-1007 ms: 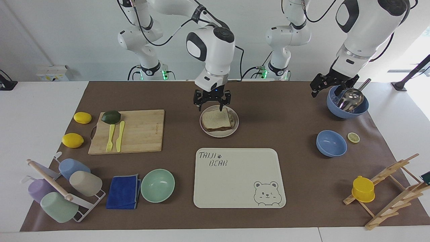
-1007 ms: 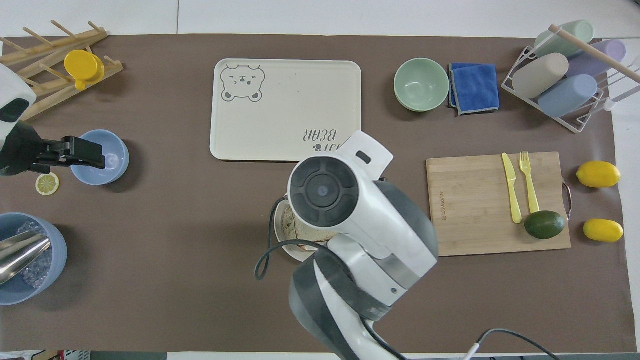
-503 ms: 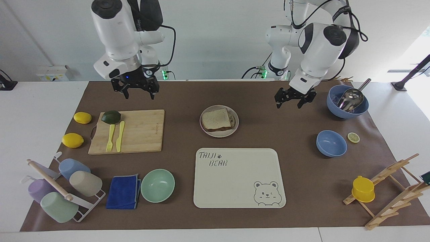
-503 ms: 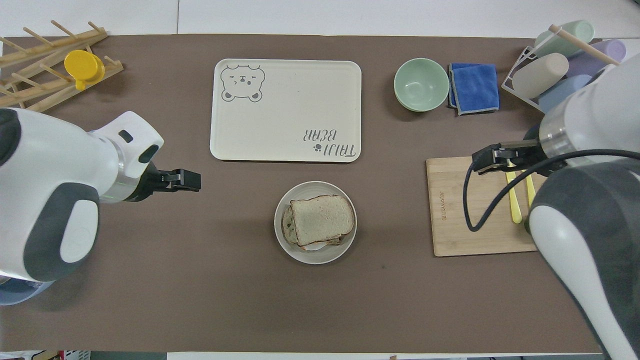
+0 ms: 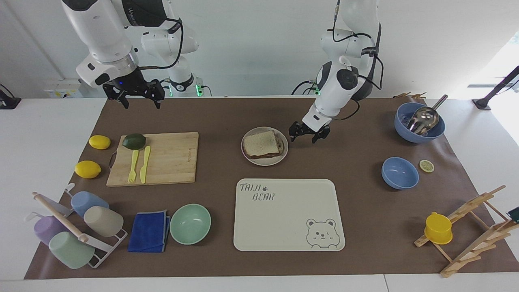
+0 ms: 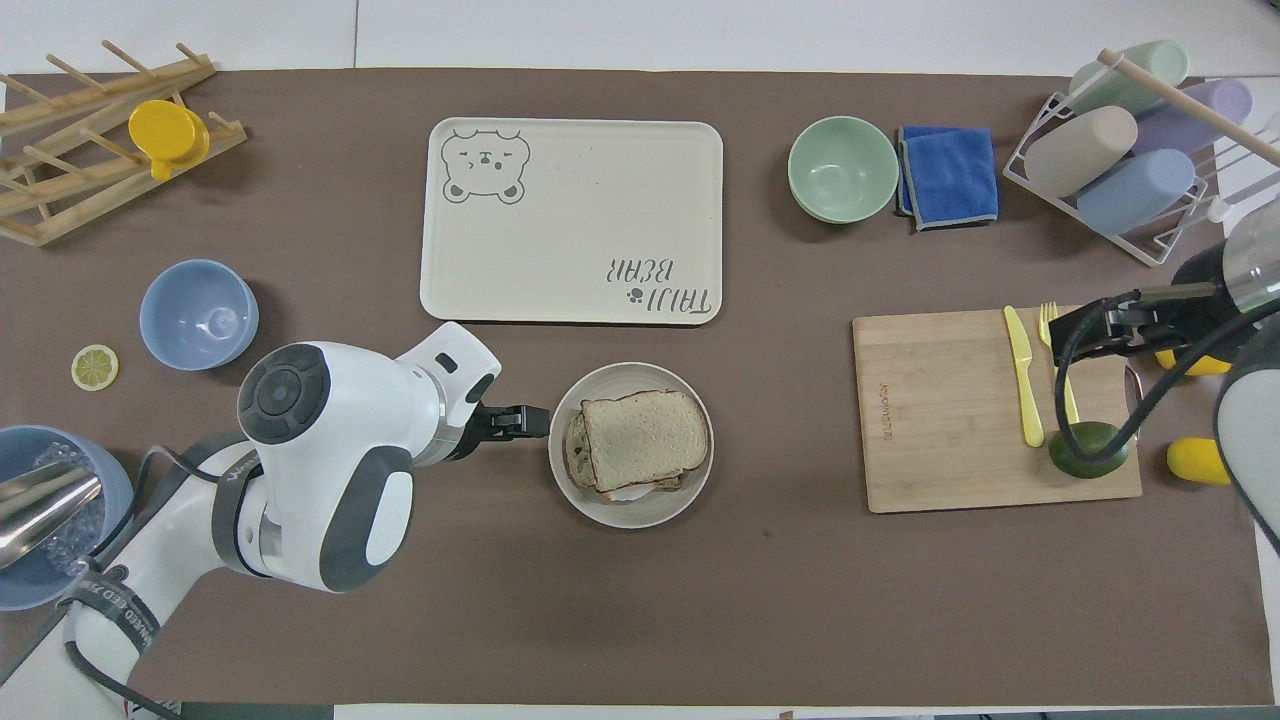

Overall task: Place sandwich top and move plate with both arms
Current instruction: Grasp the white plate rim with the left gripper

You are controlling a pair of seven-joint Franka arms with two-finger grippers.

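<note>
Facing view, sandwich top (image 5: 261,142): lies on the stacked sandwich on the plate (image 5: 264,161), mid-desk, nearer the robots than the bear tray (image 5: 288,214). Placement looks done.
Facing view, left gripper (image 5: 309,137): a second ago it was over the blue bowl with the scoop (image 5: 419,122); now it is low, just beside the plate's rim on the left arm's side. Fingers spread wide, holding nothing.
Facing view, right gripper (image 5: 139,98): a second ago it hung right over the bread; now it is raised over the desk's edge near the cutting board (image 5: 154,159), well apart from the plate. Fingers spread, empty.
Overhead view, left gripper (image 6: 515,421): its tips reach almost to the plate (image 6: 690,500) rim; contact cannot be told.
Overhead view, right gripper (image 6: 1100,325): over the cutting board (image 6: 940,420), above the yellow fork (image 6: 1055,360).
Overhead view, sandwich top (image 6: 642,436): sits askew on the filling, slightly off-centre on the plate.
Meaning: the bread step appears finished; the left arm alone is going to the plate, right arm not yet at the rim.
</note>
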